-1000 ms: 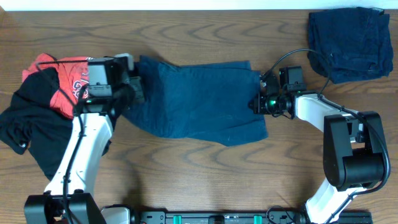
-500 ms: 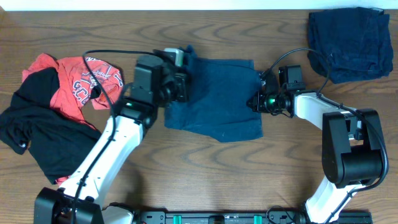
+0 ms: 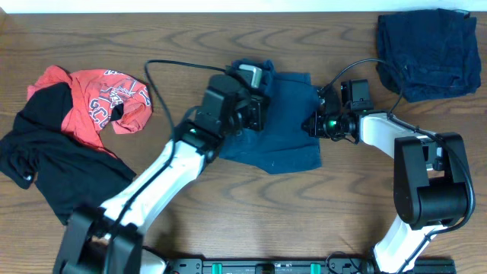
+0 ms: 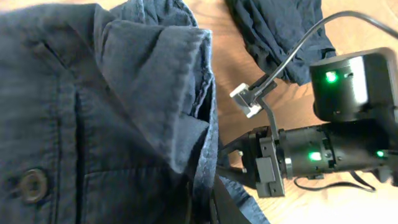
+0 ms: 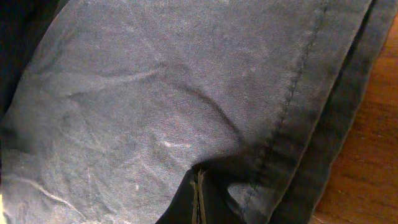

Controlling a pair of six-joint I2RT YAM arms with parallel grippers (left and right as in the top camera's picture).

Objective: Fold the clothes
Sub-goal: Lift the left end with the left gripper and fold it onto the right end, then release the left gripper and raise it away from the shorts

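Note:
The dark blue denim shorts (image 3: 283, 129) lie at the table's middle, their left half doubled over to the right. My left gripper (image 3: 257, 114) is shut on the shorts' folded waistband edge (image 4: 202, 155) and holds it over the right half; the button (image 4: 31, 185) shows in the left wrist view. My right gripper (image 3: 314, 124) is shut on the shorts' right edge (image 5: 205, 124) and rests low on the table. The red white-lettered T-shirt (image 3: 99, 103) and the black garment (image 3: 53, 164) lie at the far left. Folded navy denim (image 3: 428, 52) lies at the back right.
Bare wooden table (image 3: 251, 205) stretches in front of the shorts. Cables run from both wrists, one loop (image 3: 183, 68) over the left arm and one (image 3: 384, 76) beside the folded denim.
My left gripper has carried the shorts' left end rightward across the table, folding it over the right half. The T-shirt is now uncovered. The right gripper has stayed in place.

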